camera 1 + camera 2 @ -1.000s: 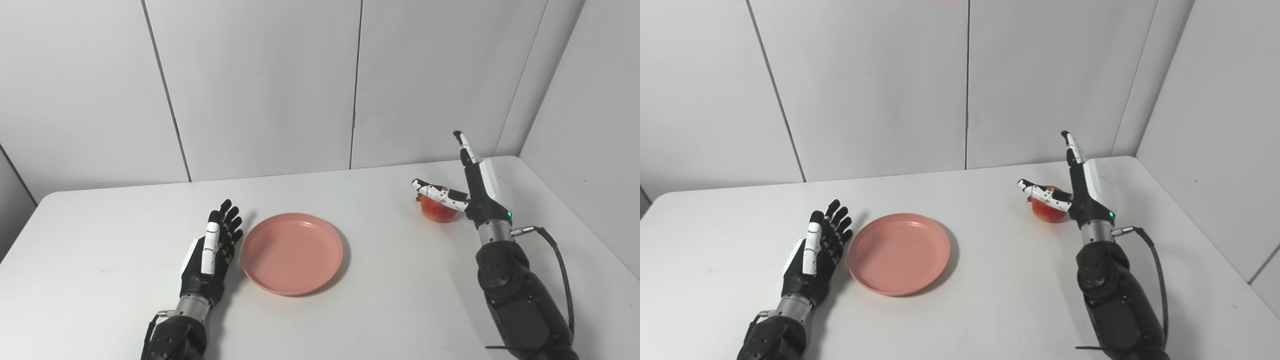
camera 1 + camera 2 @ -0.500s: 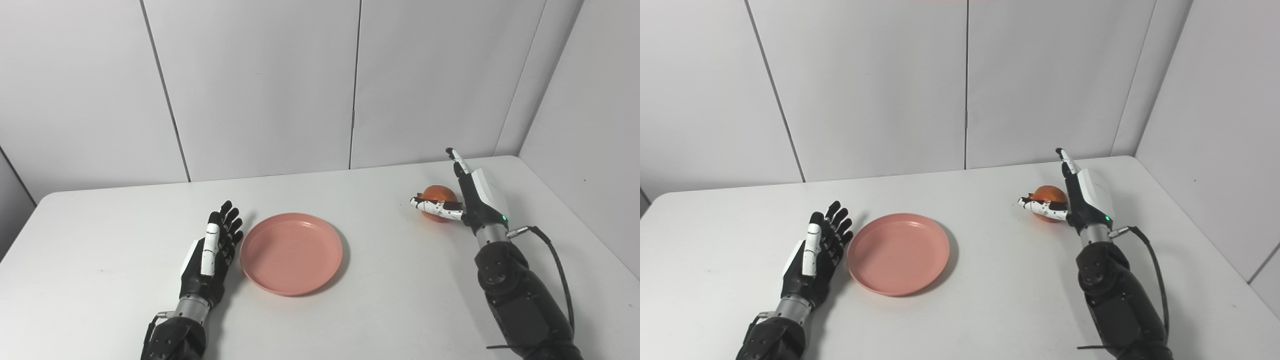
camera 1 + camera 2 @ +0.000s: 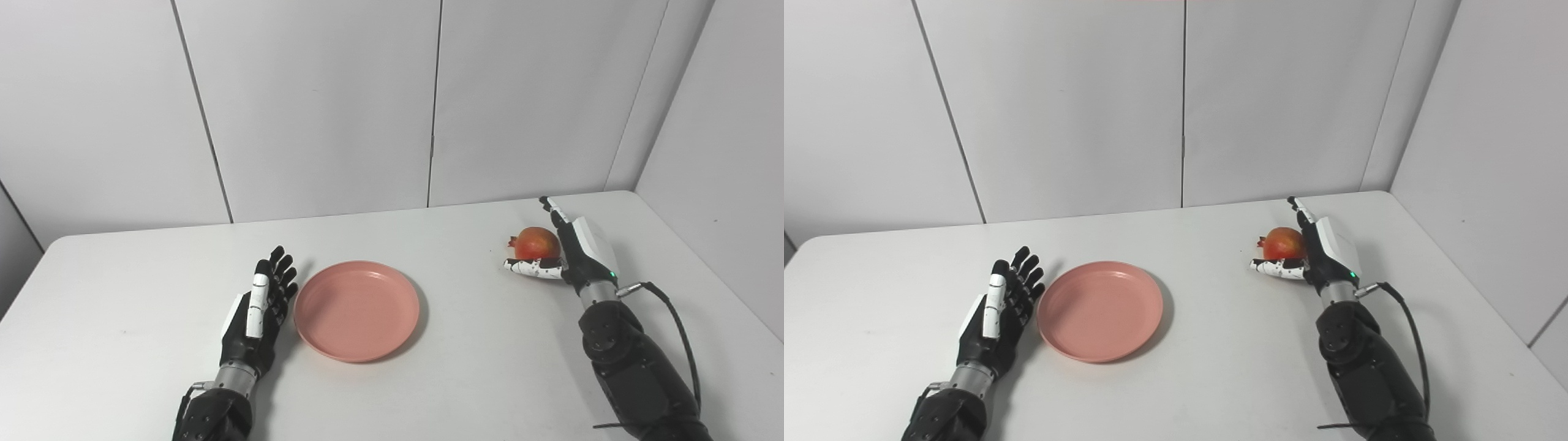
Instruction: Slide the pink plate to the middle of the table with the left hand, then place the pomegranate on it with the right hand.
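Right hand (image 3: 572, 254) has dropped from its raised pose a second ago down to tabletop (image 3: 465, 343) level, now sitting right beside the pomegranate (image 3: 537, 243). Fingers spread: thumb lies along the near side under the fruit, the rest extend past its right side toward the back wall; palm looks in contact with the fruit or very close, can't tell which. Nothing is closed around it, fruit rests on the tabletop at the right rear, well apart from the pink plate (image 3: 357, 310). Plate unchanged, sitting flat, left of table centre, nothing on it. Left hand (image 3: 257, 312) unchanged too: edge-on just left of the plate rim, fingers straight and held together pointing toward the wall, holding nothing; fingertips near the rim, contact can't be confirmed from either eye view. Right forearm (image 3: 1363, 367) runs in from the bottom right with its cable (image 3: 1412, 331) looping on the outer side. Green status light visible at the right wrist.
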Controlling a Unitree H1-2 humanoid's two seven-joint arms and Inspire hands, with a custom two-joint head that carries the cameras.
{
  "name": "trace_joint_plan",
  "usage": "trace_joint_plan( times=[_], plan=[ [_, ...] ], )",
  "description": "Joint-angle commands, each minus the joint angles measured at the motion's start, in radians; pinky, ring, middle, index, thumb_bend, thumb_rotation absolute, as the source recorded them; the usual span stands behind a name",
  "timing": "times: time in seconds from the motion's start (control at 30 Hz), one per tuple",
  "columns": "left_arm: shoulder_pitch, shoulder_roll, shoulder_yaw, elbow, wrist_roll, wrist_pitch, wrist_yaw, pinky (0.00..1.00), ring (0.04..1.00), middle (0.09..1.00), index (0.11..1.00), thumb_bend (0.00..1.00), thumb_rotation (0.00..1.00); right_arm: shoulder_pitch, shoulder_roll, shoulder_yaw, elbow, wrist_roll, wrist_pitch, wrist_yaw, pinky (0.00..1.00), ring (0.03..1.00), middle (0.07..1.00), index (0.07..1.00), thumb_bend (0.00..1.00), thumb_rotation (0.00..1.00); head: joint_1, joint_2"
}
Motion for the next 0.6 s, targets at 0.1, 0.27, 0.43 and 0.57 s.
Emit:
trace_joint_plan(
  times=[0.1, 0.27, 0.43, 0.57],
  plan=[
    [0.005, 0.006, -0.003, -0.014, -0.005, 0.008, -0.008, 1.00, 1.000, 1.000, 1.000, 0.65, 1.00, -0.051, -0.029, -0.004, -0.017, 0.005, -0.024, -0.023, 0.78, 0.852, 0.870, 0.875, 0.86, 0.14, 0.004, 0.003],
    [0.005, 0.005, -0.004, -0.015, -0.007, 0.006, -0.009, 1.00, 1.000, 1.000, 1.000, 0.66, 1.00, -0.048, -0.030, -0.006, -0.017, 0.016, -0.041, -0.024, 0.75, 0.822, 0.835, 0.842, 0.80, 0.09, 0.006, 0.004],
    [0.005, 0.004, -0.003, -0.014, -0.010, 0.000, -0.013, 1.00, 1.000, 1.000, 1.000, 0.65, 1.00, -0.046, -0.028, -0.010, -0.018, 0.021, -0.050, -0.039, 0.71, 0.783, 0.802, 0.809, 0.76, 0.03, 0.007, 0.006],
    [0.007, 0.004, -0.004, -0.019, -0.004, 0.008, -0.006, 1.00, 1.000, 1.000, 1.000, 0.65, 1.00, -0.045, -0.030, -0.006, -0.021, 0.014, -0.037, -0.044, 0.69, 0.766, 0.790, 0.794, 0.73, 0.01, 0.006, 0.008]
  ],
)
